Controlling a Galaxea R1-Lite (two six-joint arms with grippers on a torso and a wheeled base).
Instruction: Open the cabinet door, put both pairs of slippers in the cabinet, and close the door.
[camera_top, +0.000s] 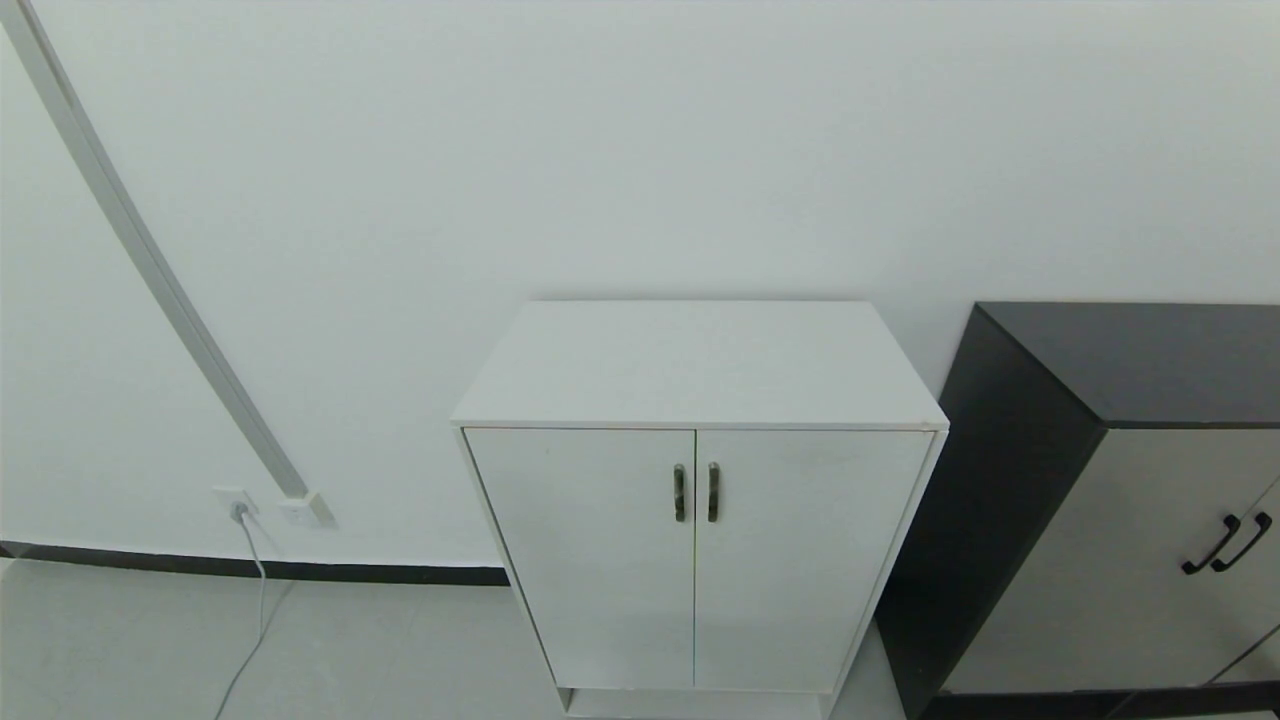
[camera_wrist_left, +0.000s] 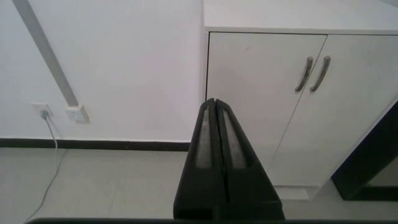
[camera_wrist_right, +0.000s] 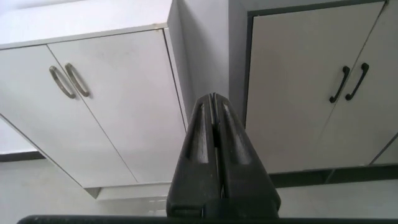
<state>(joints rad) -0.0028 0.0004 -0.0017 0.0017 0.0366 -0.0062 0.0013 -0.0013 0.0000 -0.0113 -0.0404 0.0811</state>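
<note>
**Cabinet shut, both grippers bare**

The white cabinet (camera_top: 700, 560) stands against the wall with both doors closed and its handles (camera_top: 680, 492) side by side at the seam. The left gripper (camera_wrist_left: 214, 102) and the right gripper (camera_wrist_right: 212, 96) hang in front of it, fingers pressed together and holding nothing. A black cabinet (camera_top: 1000, 500) stands just beside it on the right, partly cut off.

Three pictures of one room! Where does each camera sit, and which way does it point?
Head view: on the robot's head, looking forward and down at the closed white cabinet and the black cabinet beside it.
Left wrist view: on the left wrist, facing the white cabinet's front and the wall; the shut left gripper juts ahead.
Right wrist view: on the right wrist, facing both cabinets' fronts past the shut right gripper.
Shared: all three show the white cabinet's handles.
</note>
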